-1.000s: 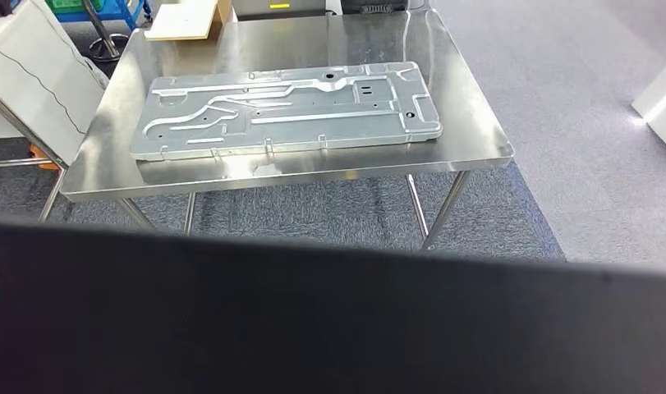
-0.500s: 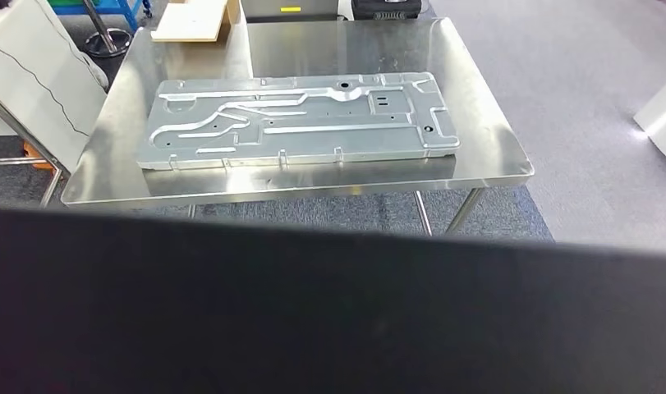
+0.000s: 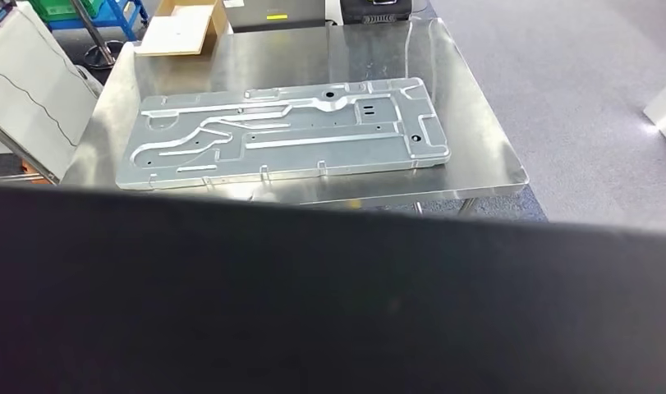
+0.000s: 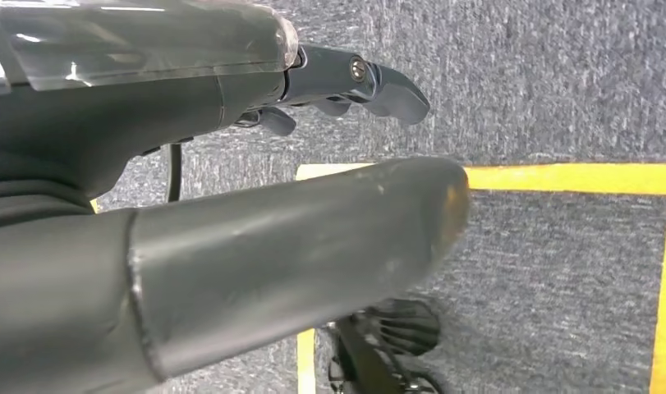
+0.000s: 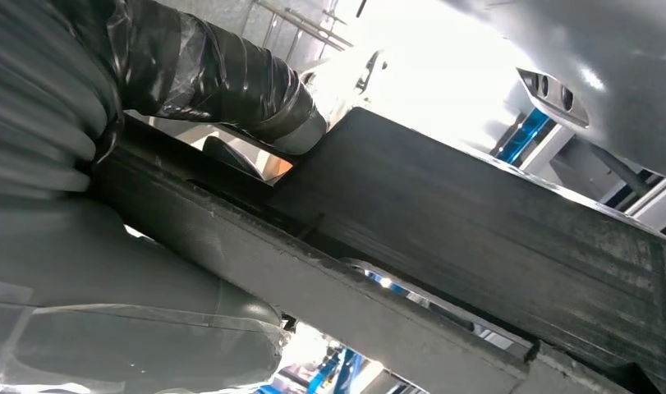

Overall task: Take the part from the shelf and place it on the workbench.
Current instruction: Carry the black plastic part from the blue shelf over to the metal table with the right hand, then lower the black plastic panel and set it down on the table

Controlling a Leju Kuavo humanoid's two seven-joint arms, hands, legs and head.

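The black slab of a part [image 3: 329, 304] is riding low across the head view, held up off the desk [image 3: 477, 156] and not yet set down, and it is now covering more of the picture than a second ago. The desk's near edge and legs are slipping out of sight behind the part's upper edge. The whole scene is shifting at once, so this is the camera moving: the robot is closing in on the desk, and I'm judging the carry as nearly over with the placing still to come. Already lying flat on the steel top is a long stamped metal plate [image 3: 280, 135], taking up most of the middle, which is leaving only the near strip and the far end free for a landing. A cardboard box [image 3: 181, 25] is sitting at the far corner. The right wrist view is giving what the head view cannot: the right hand [image 5: 58, 148] is clamping the part [image 5: 493, 238] by its edge, with the taped thumb [image 5: 231, 82] pressing on one face. The left wrist view is looking down at grey carpet [image 4: 543, 74] and yellow floor tape [image 4: 559, 176]. There the left hand [image 4: 149, 123] is showing its fingers [image 4: 378, 82] standing apart from the thumb with nothing between them.
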